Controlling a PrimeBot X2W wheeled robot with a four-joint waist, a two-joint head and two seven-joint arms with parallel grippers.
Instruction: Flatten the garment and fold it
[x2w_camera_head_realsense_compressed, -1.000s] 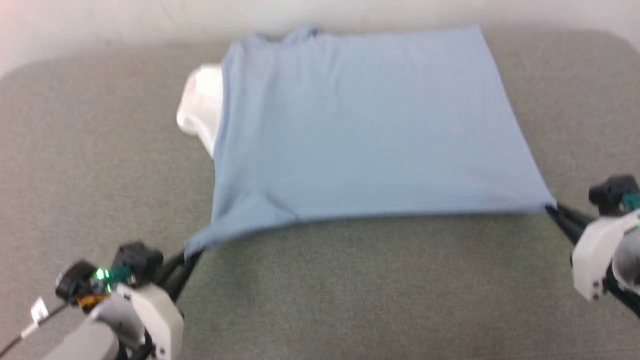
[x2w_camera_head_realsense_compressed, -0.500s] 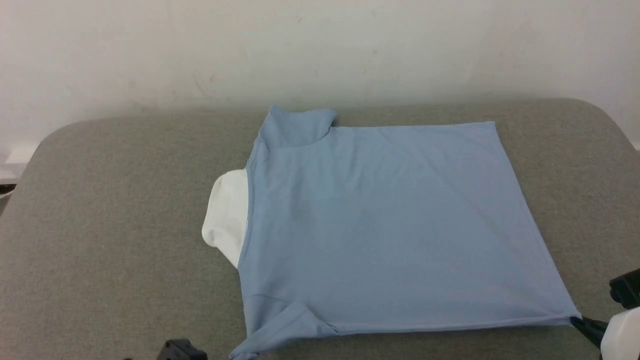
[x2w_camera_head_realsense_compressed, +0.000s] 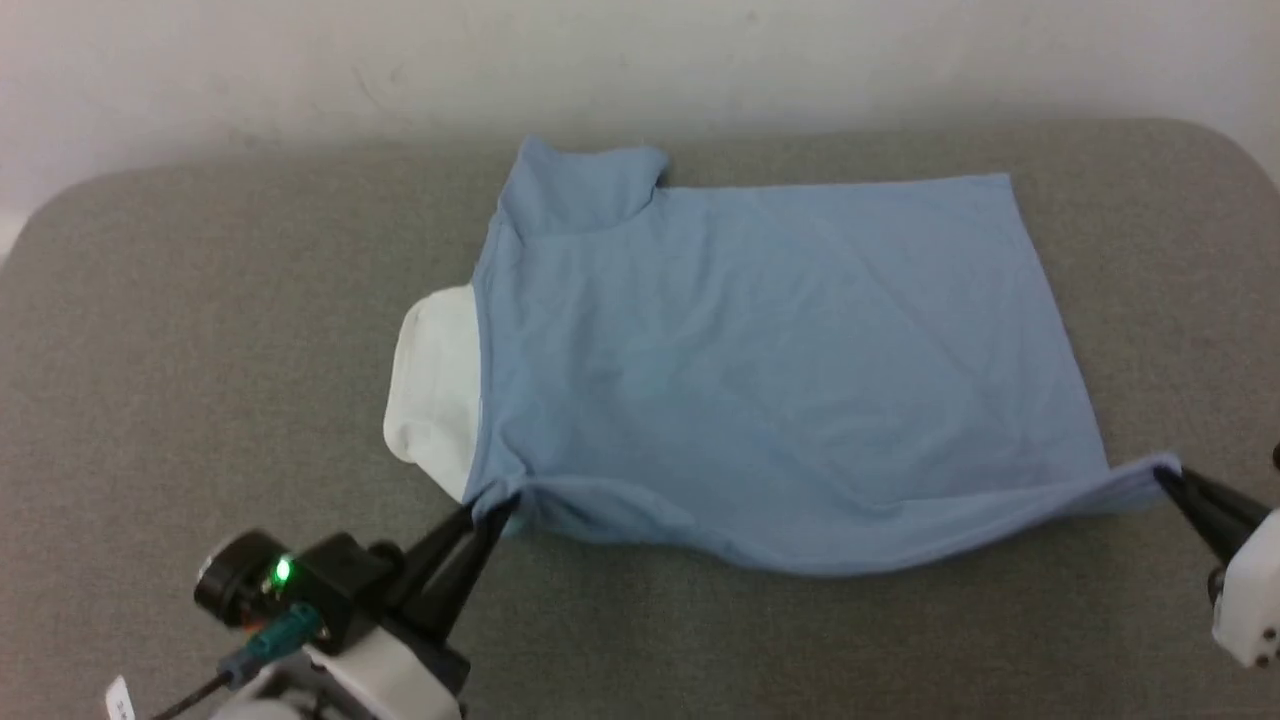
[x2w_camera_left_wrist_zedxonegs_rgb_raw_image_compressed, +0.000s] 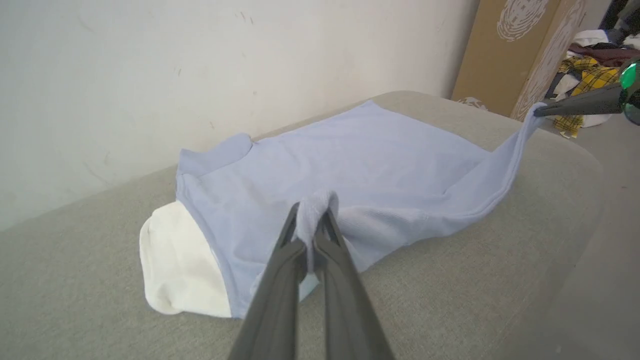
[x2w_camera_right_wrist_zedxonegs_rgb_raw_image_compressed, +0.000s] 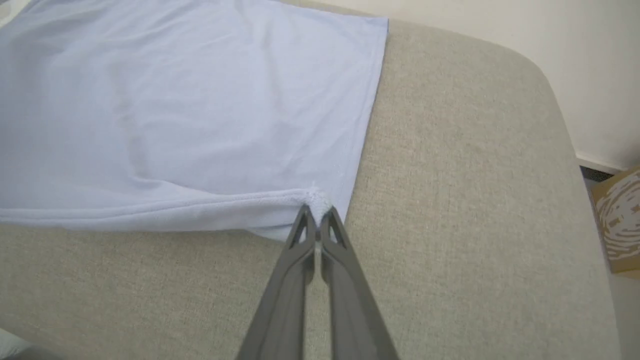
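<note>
My L hand (x2w_camera_head_realsense_compressed: 492, 512) & R hand (x2w_camera_head_realsense_compressed: 1166, 478) clamp shirt (x2w_camera_head_realsense_compressed: 760, 330) near corners. Edge taut a sec ago, now raised & slack: flattening looks done, fold starting.

Head camera high over the garment (x2w_camera_head_realsense_compressed: 780, 360); both wrist cameras low, close, at opposite corners

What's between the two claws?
The garment: its near edge stretches, sagging, from left claw to right claw, both shut on it, in the head view.

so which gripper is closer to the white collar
Left. The left gripper pinches the garment just beside the white collar; the right gripper holds its corner at the opposite end.
</note>
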